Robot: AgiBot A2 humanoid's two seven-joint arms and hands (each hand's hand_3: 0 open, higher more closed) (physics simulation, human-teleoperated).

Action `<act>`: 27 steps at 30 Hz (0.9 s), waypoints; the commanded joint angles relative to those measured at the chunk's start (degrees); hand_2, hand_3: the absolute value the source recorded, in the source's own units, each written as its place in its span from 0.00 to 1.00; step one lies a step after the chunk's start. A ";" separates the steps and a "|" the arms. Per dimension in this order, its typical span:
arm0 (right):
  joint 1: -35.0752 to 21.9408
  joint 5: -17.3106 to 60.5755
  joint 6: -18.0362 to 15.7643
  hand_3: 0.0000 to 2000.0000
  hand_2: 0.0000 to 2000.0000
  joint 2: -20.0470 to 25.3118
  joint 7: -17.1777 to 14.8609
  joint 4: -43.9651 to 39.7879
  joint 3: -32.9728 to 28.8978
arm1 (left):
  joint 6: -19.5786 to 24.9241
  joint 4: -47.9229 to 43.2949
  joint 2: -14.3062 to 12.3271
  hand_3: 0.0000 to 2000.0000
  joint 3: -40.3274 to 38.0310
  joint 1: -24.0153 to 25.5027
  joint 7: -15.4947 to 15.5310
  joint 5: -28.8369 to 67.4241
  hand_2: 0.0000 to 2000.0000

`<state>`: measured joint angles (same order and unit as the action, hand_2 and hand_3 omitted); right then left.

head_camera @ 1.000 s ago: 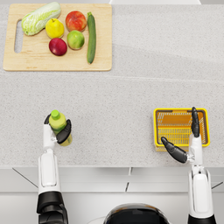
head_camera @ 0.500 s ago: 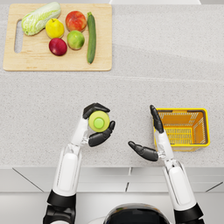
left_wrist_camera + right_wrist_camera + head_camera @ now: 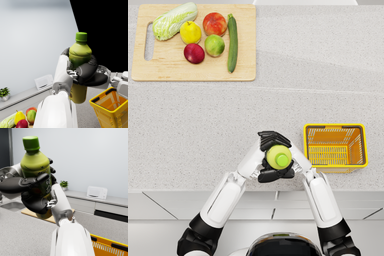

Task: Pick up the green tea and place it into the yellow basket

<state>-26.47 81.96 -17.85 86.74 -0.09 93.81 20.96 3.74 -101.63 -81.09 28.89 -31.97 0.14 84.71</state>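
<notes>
The left hand (image 3: 269, 141) is wrapping its dark fingers around the green plastic tea bottle with a bright green cap (image 3: 278, 157), which is standing upright in the air in the lower middle of the head view, clear of the speckled grey surface (image 3: 198, 130). The right hand (image 3: 276, 173) is closing its dark fingers on the same bottle from the opposite side, so both hands are gripping it together. The yellow wire basket (image 3: 365, 147) is sitting on the surface just right of the hands. In the upper left, a wooden cutting board (image 3: 188, 74) is carrying a cabbage (image 3: 174, 21), fruit and a cucumber (image 3: 232, 43).
</notes>
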 commanded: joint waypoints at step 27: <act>-0.92 -0.39 10.34 0.51 0.00 0.89 -18.05 -5.01 -32.40 | -3.74 -0.41 4.27 0.00 -38.15 9.65 -0.14 -0.57 0.00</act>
<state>-27.34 81.57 -5.32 87.58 -18.67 89.02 -10.77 0.00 -101.90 -76.82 -9.34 -22.48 0.00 84.13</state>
